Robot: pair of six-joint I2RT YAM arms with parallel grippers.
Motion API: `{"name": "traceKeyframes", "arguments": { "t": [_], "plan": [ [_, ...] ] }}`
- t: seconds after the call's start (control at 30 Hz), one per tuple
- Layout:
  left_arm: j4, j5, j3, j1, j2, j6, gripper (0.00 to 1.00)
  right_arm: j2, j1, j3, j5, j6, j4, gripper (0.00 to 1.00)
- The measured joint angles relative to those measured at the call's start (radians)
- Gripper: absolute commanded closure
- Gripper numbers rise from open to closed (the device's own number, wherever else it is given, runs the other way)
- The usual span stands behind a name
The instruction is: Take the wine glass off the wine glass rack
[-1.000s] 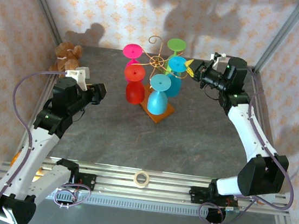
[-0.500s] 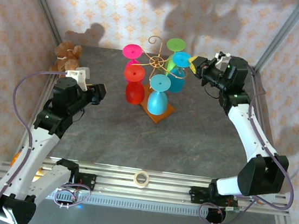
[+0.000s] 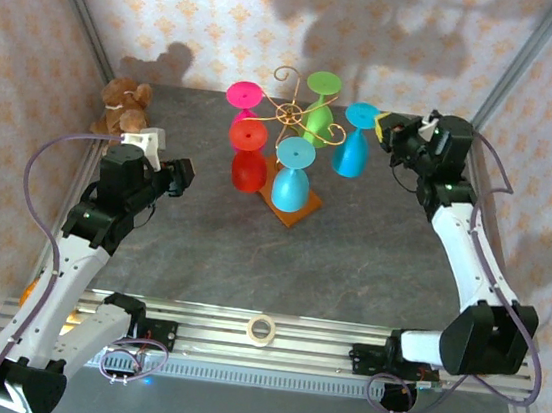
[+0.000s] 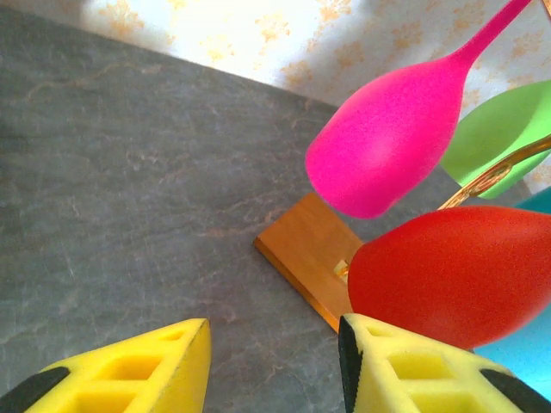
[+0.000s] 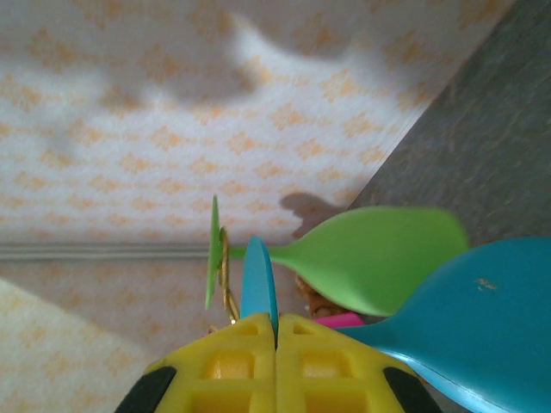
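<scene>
Right tool [image 3: 380, 126] tight on teal wine glass [image 3: 351, 153], arm outstretched

Bright, even light throws soft shadows on the back wall [image 3: 378, 28], while near objects blur in wrist views

Pink glass [image 3: 243, 94], red glass [image 3: 248, 169], green glass [image 3: 318, 121], sky-blue glass [image 3: 291, 184] and turquoise glass [image 3: 352, 152], gold wire rack [image 3: 288, 113] with orange-brown base [image 4: 301, 255], grey marbled table [image 3: 210, 249], cream wallpaper [image 3: 180, 3] patterned in orange.
</scene>
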Motion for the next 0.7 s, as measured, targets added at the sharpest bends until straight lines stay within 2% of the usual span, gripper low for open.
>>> {"name": "traceKeyframes", "arguments": {
  "t": [0.3, 0.57, 0.7],
  "plan": [
    [-0.14, 0.045, 0.016, -0.032, -0.033, -0.065, 0.57, -0.123, -0.023, -0.03, 0.062, -0.156, -0.222, 1.0],
    [-0.279, 0.052, 0.008, -0.133, -0.108, -0.131, 0.58, -0.292, -0.023, -0.093, 0.092, -0.335, -0.448, 1.0],
    [-0.378, 0.052, 0.006, -0.162, -0.158, -0.16, 0.58, -0.337, 0.046, -0.103, 0.135, -0.438, -0.585, 1.0]
  ]
}}
